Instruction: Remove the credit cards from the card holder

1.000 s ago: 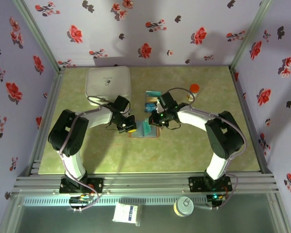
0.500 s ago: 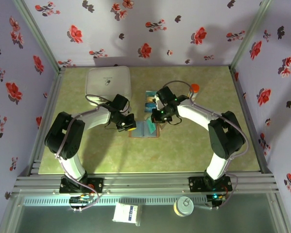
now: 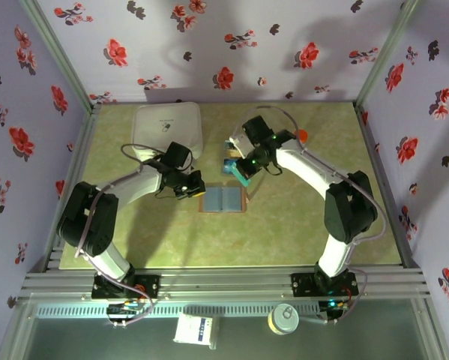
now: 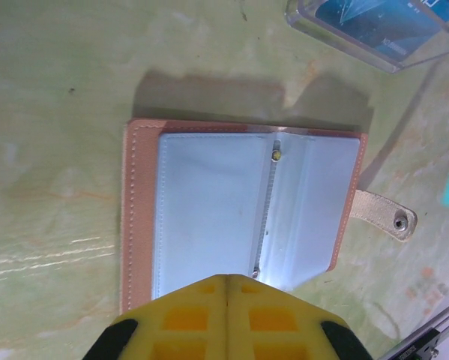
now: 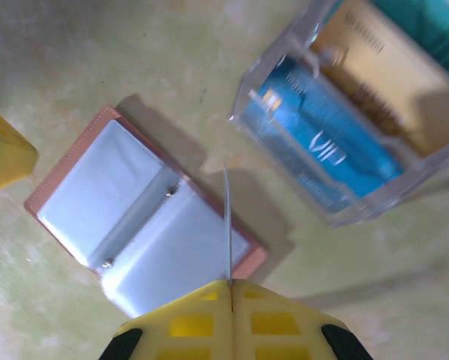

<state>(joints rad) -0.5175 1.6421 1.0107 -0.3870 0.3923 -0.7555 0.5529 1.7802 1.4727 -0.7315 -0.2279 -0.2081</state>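
The card holder (image 3: 224, 199) lies open on the table, tan outside (image 4: 138, 217), its pale grey-blue sleeves (image 5: 134, 214) showing no card. My left gripper (image 3: 196, 193) is shut with nothing in it, its tip (image 4: 226, 276) at the holder's left edge. My right gripper (image 3: 243, 171) is shut on a teal credit card (image 3: 241, 178), seen edge-on (image 5: 228, 217) in the right wrist view, held above the holder's far right corner, beside the clear tray. A blue card (image 5: 321, 142) and a yellow-orange card (image 5: 381, 82) lie in that tray.
The clear plastic tray (image 3: 231, 152) stands just behind the holder. A white rounded box (image 3: 168, 127) sits at the back left, close to my left arm. A small orange-topped object (image 3: 301, 136) stands behind my right arm. Flowered walls close the table on three sides.
My right gripper has lifted the teal card off the holder and carried it back toward the tray. My left gripper has drawn slightly left, off the holder's face.
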